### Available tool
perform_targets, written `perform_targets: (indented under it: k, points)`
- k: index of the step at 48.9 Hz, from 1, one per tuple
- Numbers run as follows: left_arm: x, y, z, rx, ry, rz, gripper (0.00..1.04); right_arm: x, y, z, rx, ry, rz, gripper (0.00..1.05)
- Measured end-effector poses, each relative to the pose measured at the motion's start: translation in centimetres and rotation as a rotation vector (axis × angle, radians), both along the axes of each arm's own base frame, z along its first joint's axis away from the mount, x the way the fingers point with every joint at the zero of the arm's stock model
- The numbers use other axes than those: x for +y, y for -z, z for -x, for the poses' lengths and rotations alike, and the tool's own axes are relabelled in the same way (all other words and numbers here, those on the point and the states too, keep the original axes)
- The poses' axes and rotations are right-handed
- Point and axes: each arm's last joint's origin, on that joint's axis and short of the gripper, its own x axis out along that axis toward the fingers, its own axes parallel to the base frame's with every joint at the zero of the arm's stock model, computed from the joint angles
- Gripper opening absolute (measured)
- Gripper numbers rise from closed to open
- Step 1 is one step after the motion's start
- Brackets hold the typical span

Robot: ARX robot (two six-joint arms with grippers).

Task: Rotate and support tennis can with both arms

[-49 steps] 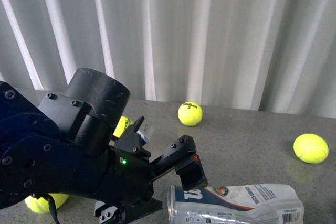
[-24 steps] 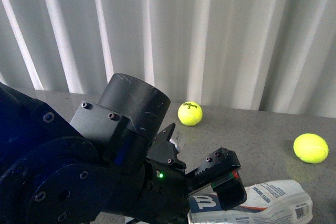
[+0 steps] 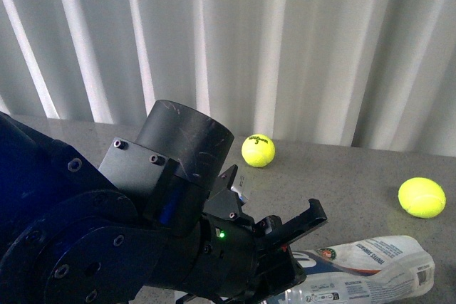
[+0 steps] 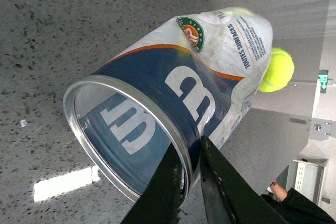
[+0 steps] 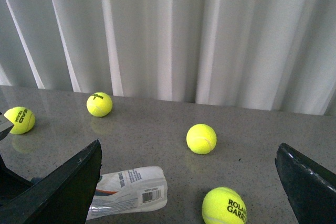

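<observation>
The tennis can (image 3: 363,268) lies on its side at the lower right of the front view, a clear tube with a white, navy and orange label. In the left wrist view its open metal-rimmed mouth (image 4: 126,135) faces the camera, and my left gripper (image 4: 190,157) is shut on the rim, one finger inside and one outside. My left arm (image 3: 128,226) fills the lower left of the front view. The can's closed end (image 5: 131,190) shows in the right wrist view, beside one finger of my open right gripper (image 5: 189,182), which holds nothing.
Yellow tennis balls lie on the grey speckled table: one at the back (image 3: 258,151), one at the right (image 3: 422,197), and two more (image 5: 201,138) (image 5: 224,206) (image 5: 99,104) in the right wrist view. White curtains (image 3: 285,48) hang behind the table.
The left arm has swung forward and right with the can's rim in its gripper. The can has slid right and its open end has dropped behind the gripper.
</observation>
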Motion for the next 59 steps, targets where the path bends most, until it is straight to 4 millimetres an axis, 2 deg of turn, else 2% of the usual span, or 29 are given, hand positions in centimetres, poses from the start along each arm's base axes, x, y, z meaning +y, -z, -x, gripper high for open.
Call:
perform_targets:
  k: [2,12,17,20,24,28,33,40,44,52,59]
  points:
    - [-0.1,-0.1,0.0,-0.001,0.001,0.009,0.05,0.0,0.0,0.0,0.000,0.000,0.000,0.98]
    - [0.0,-0.4,-0.2,-0.024,-0.005,0.014,0.05,0.0,0.0,0.0,0.000,0.000,0.000,0.98]
    - [1.2,-1.6,-0.5,-0.041,-0.001,-0.026,0.05,0.0,0.0,0.0,0.000,0.000,0.000,0.98]
    - [2.2,-3.3,-1.1,-0.080,0.006,-0.090,0.05,0.0,0.0,0.0,0.000,0.000,0.000,0.98]
    - [3.3,-7.2,-1.8,-0.174,0.063,-0.200,0.04,0.0,0.0,0.0,0.000,0.000,0.000,0.98]
    - [3.2,-11.2,-1.9,-0.296,0.180,-0.359,0.04,0.0,0.0,0.0,0.000,0.000,0.000,0.98]
    - [1.1,-15.5,-0.9,-0.411,0.447,-0.550,0.04,0.0,0.0,0.0,0.000,0.000,0.000,0.98]
    - [-2.5,-19.8,0.6,-0.540,0.782,-0.729,0.04,0.0,0.0,0.0,0.000,0.000,0.000,0.98]
    - [-3.9,-20.5,0.7,-0.591,0.917,-0.841,0.04,0.0,0.0,0.0,0.000,0.000,0.000,0.98]
    - [-4.9,-18.8,-0.7,-0.584,1.082,-1.020,0.04,0.0,0.0,0.0,0.000,0.000,0.000,0.98]
    - [-5.5,-18.2,-2.5,-0.586,1.161,-1.068,0.04,0.0,0.0,0.0,0.000,0.000,0.000,0.98]
